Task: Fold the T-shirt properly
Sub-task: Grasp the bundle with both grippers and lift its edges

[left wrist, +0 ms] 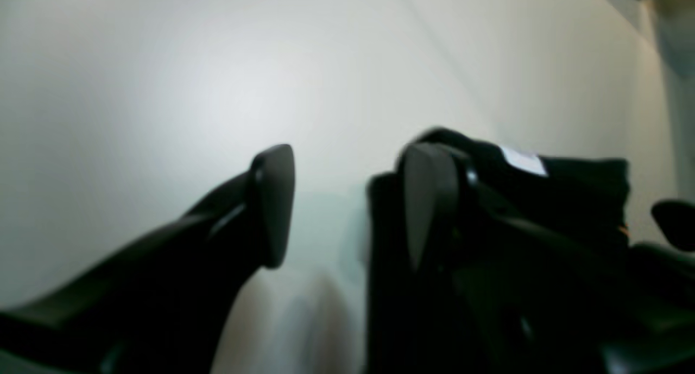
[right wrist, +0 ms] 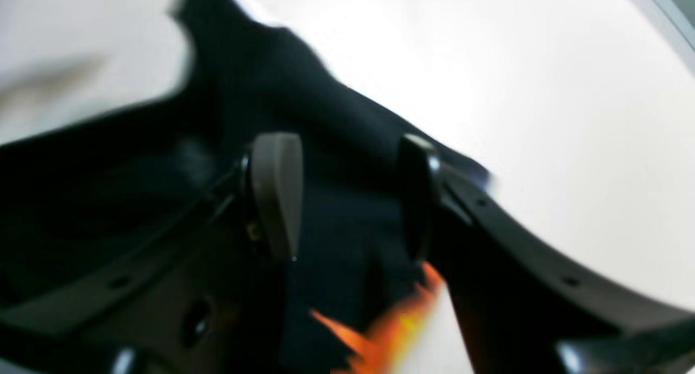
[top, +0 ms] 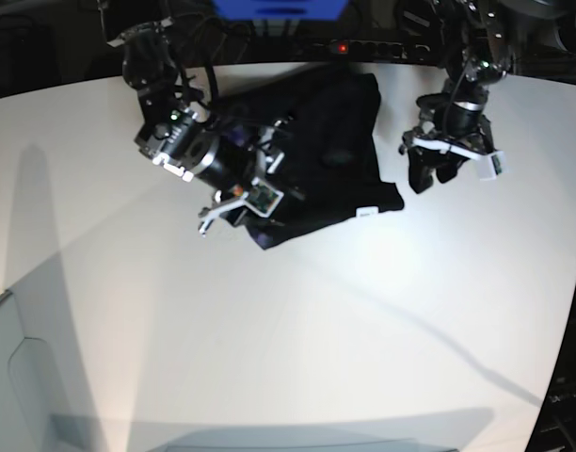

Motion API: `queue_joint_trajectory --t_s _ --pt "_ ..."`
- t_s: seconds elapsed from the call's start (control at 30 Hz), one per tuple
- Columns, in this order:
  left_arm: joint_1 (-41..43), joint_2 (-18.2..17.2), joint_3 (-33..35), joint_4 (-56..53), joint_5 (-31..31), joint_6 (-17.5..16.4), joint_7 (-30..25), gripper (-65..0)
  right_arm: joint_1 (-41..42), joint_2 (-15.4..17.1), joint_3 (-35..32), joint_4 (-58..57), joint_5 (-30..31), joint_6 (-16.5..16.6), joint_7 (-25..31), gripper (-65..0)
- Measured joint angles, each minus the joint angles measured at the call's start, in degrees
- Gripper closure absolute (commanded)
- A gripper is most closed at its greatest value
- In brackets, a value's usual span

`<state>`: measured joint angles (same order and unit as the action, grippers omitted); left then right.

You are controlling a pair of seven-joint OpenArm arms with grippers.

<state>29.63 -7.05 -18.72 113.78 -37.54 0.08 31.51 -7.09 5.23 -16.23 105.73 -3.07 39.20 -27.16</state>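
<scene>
We see the T-shirt [top: 330, 160] bunched near the worktop's [top: 297, 339] far edge, right gripper [right wrist: 347, 197] with jaws wide over its fabric, left gripper [left wrist: 350, 205] jaws apart, empty beside it: closing may pinch several layers, spoiling the fold.

A robotics lab or test bench is suggested. A large bare white table [top: 297, 320] is seen under two mounted robot arms, and dark equipment with cables and a lit red indicator [top: 340, 47] is ranged behind it.
</scene>
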Motion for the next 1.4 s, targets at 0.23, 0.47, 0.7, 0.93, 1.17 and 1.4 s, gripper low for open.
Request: queue_joint_trajectory --t_s 0.23,0.47,0.7,0.93,1.17,1.4 --pt "-1.29 0.04 4.15 -1.09 -0.07 0.20 -0.02 -32.0 -1.92 -0.26 4.98 -0.02 -0.13 0.00 0.00 -29.4" --pt "-6.49 -0.66 8.79 -6.23 0.26 0.61 -0.04 -31.7 -3.87 -0.20 5.25 -0.02 -0.15 0.00 -0.39 -29.4" --pt "-8.24 -0.70 10.32 -8.66 0.39 0.61 0.00 -24.6 -5.07 -0.20 5.25 -0.04 -0.59 0.00 -0.48 -29.4" --pt "-7.93 -0.70 10.16 -8.68 0.35 0.59 0.00 0.0 -5.33 -0.15 5.25 -0.04 -0.59 0.00 -0.44 -29.3" --pt "-7.45 -1.09 5.75 -8.24 -0.46 0.55 -0.07 0.0 -5.38 -0.15 5.25 -0.33 -0.61 0.00 -0.55 -29.4" --pt "-4.26 -0.98 4.55 -8.48 -0.37 0.52 0.00 0.0 -6.60 -0.26 5.25 -0.39 -0.61 0.00 -0.63 -29.4"
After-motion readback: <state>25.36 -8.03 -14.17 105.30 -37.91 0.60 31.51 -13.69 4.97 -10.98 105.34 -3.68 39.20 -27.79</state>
